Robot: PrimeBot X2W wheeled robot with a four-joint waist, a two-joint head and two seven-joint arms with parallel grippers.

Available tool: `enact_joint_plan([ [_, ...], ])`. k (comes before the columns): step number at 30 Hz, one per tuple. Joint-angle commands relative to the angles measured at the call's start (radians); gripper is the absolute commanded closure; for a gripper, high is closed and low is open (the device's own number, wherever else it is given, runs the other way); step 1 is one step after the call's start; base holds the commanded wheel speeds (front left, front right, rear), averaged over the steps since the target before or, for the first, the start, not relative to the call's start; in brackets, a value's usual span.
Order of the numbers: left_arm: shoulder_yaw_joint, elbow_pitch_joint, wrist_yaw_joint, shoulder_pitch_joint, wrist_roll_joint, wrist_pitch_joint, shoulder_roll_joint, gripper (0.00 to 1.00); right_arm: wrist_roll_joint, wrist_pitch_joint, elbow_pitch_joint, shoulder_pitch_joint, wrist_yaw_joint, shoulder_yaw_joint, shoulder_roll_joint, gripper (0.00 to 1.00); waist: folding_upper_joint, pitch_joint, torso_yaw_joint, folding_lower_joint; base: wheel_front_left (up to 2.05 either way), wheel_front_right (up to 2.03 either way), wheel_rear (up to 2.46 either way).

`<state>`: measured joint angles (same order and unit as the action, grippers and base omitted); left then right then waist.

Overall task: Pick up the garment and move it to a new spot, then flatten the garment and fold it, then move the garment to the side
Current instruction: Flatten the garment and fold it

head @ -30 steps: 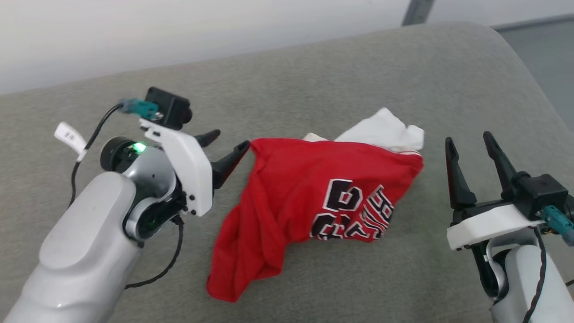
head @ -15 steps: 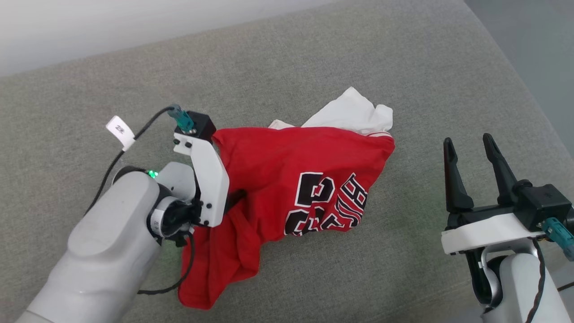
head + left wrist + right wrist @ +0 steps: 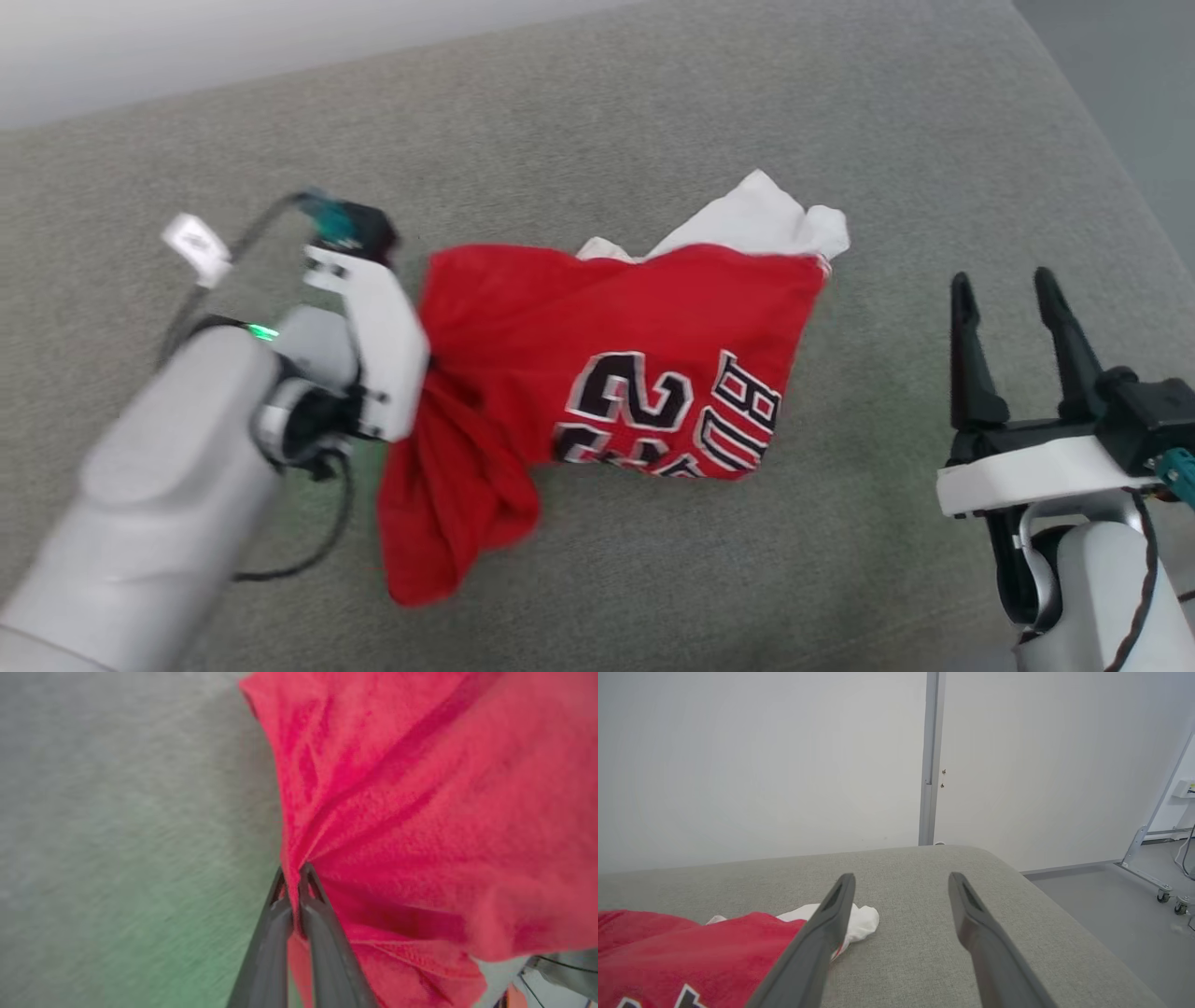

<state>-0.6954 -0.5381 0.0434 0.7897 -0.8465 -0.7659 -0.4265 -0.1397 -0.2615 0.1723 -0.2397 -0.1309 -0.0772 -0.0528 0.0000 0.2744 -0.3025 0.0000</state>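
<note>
- One second ago the left gripper (image 3: pixel 293 880) stood open just beside the left edge of the garment (image 3: pixel 607 317). Now its two dark fingers are pressed together on a fold of the red cloth.
- In the left wrist view the creases of the cloth run out from this pinch point toward the upper right of the frame.
- In the head view the garment lies in the middle of the frame on the grey padded surface (image 3: pixel 653 112). Its left side is bunched against the left gripper's white mount, and a red part hangs toward the lower middle.
- The black number 23 (image 3: pixel 630 403) is at the garment's lower edge, and the white sleeve (image 3: pixel 775 219) is at its upper right.
- The right gripper (image 3: pixel 1002 280) is at the lower right of the head view. Its fingers are spread with nothing between them, and it is well apart from the garment's right edge.
</note>
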Motion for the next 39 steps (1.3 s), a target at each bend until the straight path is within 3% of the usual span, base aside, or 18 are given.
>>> enact_joint_plan([
  [1,0.020,0.009,-0.011,0.010,0.005,0.012,-0.039,1.00,0.004,-0.005,-0.002,0.006,0.000,-0.008,0.003,0.00,0.0000,-0.007,0.015,0.0000,0.00,0.00,0.00],
  [11,0.122,0.093,-0.076,-0.016,0.029,0.094,-0.237,1.00,0.025,-0.004,0.010,0.025,0.000,-0.049,0.002,0.00,0.0000,-0.032,0.067,0.0000,0.00,0.00,0.00],
  [19,0.123,0.114,-0.156,-0.090,0.082,0.099,-0.341,1.00,0.032,-0.005,0.025,0.032,0.000,-0.048,0.002,0.00,0.0000,-0.057,0.090,0.0000,0.00,0.00,0.00],
  [26,0.130,0.079,-0.199,-0.160,0.056,0.095,-0.353,1.00,0.029,-0.005,0.038,0.027,0.000,-0.037,0.002,0.00,0.0000,-0.059,0.091,0.0000,0.00,0.00,0.00],
  [32,0.141,0.047,-0.198,-0.205,0.005,0.086,-0.329,1.00,0.026,0.002,0.045,0.018,0.000,-0.028,0.002,0.00,0.0000,-0.046,0.091,0.0000,0.00,0.00,0.00],
  [34,0.151,0.047,-0.195,-0.207,-0.003,0.101,-0.322,0.84,0.025,0.003,0.046,0.015,0.000,-0.025,0.002,0.00,0.0000,-0.042,0.091,0.0000,0.00,0.00,0.00],
  [35,0.154,0.048,-0.192,-0.209,-0.007,0.108,-0.317,0.64,0.024,0.003,0.047,0.013,0.000,-0.025,0.002,0.00,0.0000,-0.041,0.091,0.0000,0.00,0.00,0.00],
  [36,0.157,0.051,-0.191,-0.210,-0.011,0.115,-0.315,0.29,0.026,0.004,0.048,0.012,0.000,-0.025,0.002,0.00,0.0000,-0.040,0.092,0.0000,0.00,0.00,0.00],
  [37,0.160,0.059,-0.184,-0.208,-0.014,0.123,-0.315,0.00,0.026,0.004,0.048,0.012,0.000,-0.024,0.002,0.00,0.0000,-0.039,0.094,0.0000,0.00,0.00,0.00],
  [39,0.167,0.083,-0.177,-0.198,-0.018,0.136,-0.319,0.00,0.027,0.004,0.049,0.012,0.000,-0.027,0.002,0.00,0.0000,-0.038,0.099,0.0000,0.00,0.00,0.00],
])
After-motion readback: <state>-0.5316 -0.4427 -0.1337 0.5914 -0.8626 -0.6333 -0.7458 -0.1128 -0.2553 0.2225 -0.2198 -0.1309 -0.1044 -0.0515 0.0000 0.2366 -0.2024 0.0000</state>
